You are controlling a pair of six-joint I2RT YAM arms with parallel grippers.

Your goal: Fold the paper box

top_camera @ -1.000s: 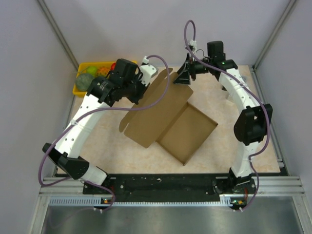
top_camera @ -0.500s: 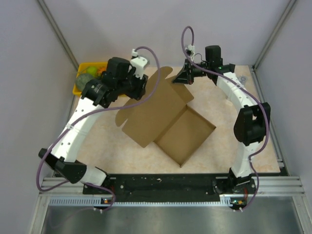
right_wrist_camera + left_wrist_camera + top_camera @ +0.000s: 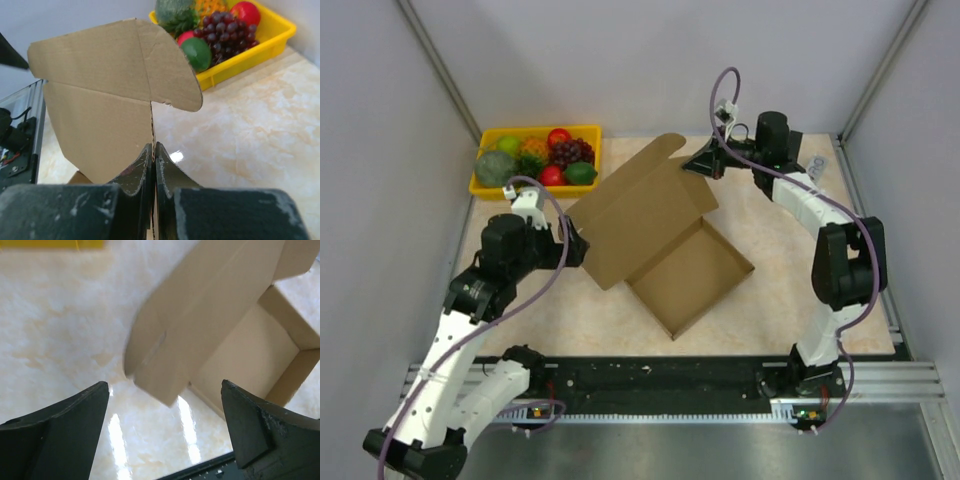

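The paper box (image 3: 655,225) is brown cardboard in the middle of the table, its shallow tray half (image 3: 692,278) lying flat and its lid half raised at a slant. My right gripper (image 3: 704,163) is shut on the far edge of the lid, and the right wrist view shows the fingers (image 3: 142,170) pinching the cardboard (image 3: 100,90) below a rounded flap. My left gripper (image 3: 576,248) sits just left of the lid's near corner, open and holding nothing. In the left wrist view its wide-apart fingers (image 3: 60,430) frame the lid's corner (image 3: 200,325) over bare table.
A yellow tray of fruit (image 3: 520,130) stands at the far left corner, and it also shows in the right wrist view as the yellow tray (image 3: 250,55) behind the lid. Grey walls close the table on three sides. A black rail (image 3: 650,380) runs along the near edge.
My left gripper let go of the lid, opened and drew back toward the near left. My right gripper closed on the lid's far edge. The fruit tray is now uncovered.
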